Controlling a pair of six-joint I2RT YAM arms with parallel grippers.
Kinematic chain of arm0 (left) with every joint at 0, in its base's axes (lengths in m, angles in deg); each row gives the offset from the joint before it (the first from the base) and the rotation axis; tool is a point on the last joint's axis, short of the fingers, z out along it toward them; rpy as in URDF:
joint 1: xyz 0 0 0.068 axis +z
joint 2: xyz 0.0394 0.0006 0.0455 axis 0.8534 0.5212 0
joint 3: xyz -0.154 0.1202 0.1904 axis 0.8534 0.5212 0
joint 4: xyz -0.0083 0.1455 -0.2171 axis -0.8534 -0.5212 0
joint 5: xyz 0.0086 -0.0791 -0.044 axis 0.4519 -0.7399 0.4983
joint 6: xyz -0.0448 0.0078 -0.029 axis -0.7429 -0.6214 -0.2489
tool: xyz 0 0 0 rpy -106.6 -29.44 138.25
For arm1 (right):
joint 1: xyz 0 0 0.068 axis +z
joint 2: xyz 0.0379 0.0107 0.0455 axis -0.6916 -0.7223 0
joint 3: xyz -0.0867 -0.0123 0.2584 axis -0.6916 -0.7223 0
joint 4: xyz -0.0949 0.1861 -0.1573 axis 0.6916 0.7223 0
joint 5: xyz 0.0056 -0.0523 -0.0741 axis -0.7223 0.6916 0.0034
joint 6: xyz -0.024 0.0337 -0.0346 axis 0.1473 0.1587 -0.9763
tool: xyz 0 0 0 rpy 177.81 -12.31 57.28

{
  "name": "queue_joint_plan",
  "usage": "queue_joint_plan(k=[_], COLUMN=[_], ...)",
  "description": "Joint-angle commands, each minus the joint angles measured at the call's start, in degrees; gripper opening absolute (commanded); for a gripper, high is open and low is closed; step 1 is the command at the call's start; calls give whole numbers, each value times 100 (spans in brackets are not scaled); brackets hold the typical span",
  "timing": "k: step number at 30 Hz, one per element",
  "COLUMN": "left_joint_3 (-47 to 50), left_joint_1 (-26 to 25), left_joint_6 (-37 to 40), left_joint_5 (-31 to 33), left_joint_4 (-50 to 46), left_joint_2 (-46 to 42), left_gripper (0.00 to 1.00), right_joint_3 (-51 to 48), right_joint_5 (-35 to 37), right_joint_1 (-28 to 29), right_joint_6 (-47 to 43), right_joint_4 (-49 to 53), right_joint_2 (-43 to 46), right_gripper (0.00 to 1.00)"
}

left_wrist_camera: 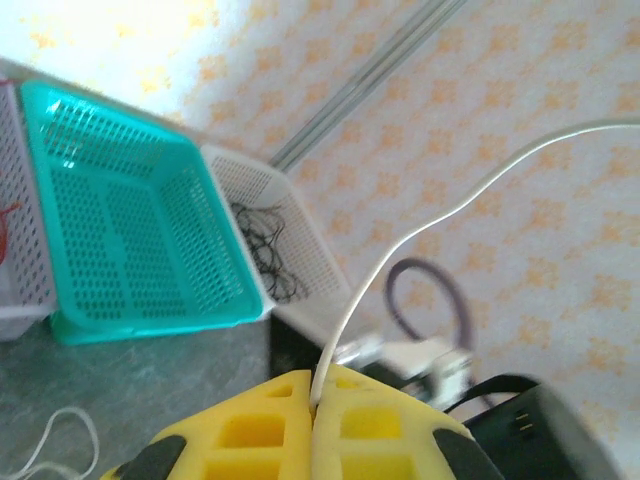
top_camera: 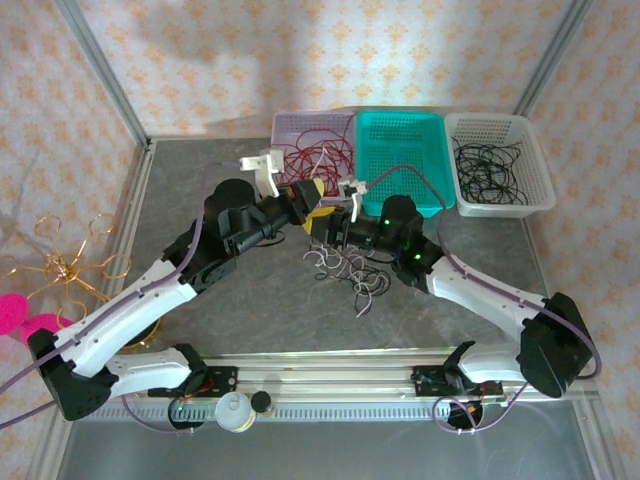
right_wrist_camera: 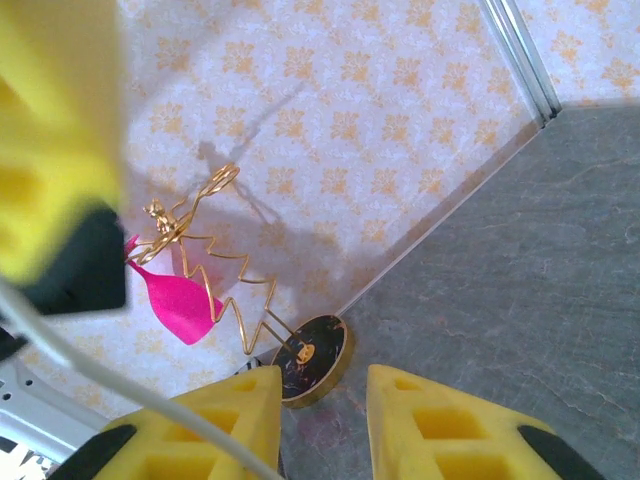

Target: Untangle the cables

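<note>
**Item in hand.** The white cable lies nearest the lens in the left wrist view. It is clamped between the closed yellow pads of the left gripper and rises from them in one long smooth arc, off the table. In the right wrist view a white strand, probably the same one, crosses the outer face of one finger of the right gripper. That gripper's jaws stand apart with nothing between them.

**Progress.**
- Red cables lie in the lilac basket.
- Black cables lie in the white basket.
- No cable is visible in the teal basket between them.
- A loose heap of white curls with some darker strands sits on the table, just below both grippers.

In my judgement the sorting is well advanced. What is left is to draw out the heap strand by strand.

**Materials.**
- The cables are thin, round and limp, and hold tight curls.
- The pads are moulded blocks with square recesses.
- The baskets are rectangular perforated plastic.
- The table is grey and mottled like stone.
- A stiff gold wire stand on a dark round base stands at the wall, carrying a pink piece.
</note>
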Motion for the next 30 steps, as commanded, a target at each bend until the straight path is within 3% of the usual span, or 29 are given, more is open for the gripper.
queue_joint_plan(k=[1, 8, 13, 21, 23, 26, 30], left_joint_3=[-488, -1268, -1796, -2624, -2613, -2554, -2329], left_joint_1=[-10, -9, -15, -17, -13, -16, -17], left_joint_6=[187, 230, 380, 759, 927, 1001, 1014], left_joint_5=[123, 75, 62, 505, 667, 838, 893], left_joint_4=[136, 23, -58, -493, -540, -668, -697], left_joint_2=[-135, -73, 23, 160, 119, 73, -21], left_gripper=[0, 0, 0, 0, 0, 0, 0], right_joint_3=[-33, 203, 486, 64, -59, -280, -575], right_joint_5=[66, -122, -105, 214, 520, 989, 1359], right_joint_1=[62, 128, 144, 183, 172, 111, -329], right_joint_6=[-101, 31, 331, 395, 390, 350, 427], right_joint_4=[-421, -1031, -1205, -1133, -866, -346, 463], right_joint_2=[-142, -680, -1179, -1317, -1209, -933, -433], right_gripper=[30, 32, 21, 9, 10, 20, 24])
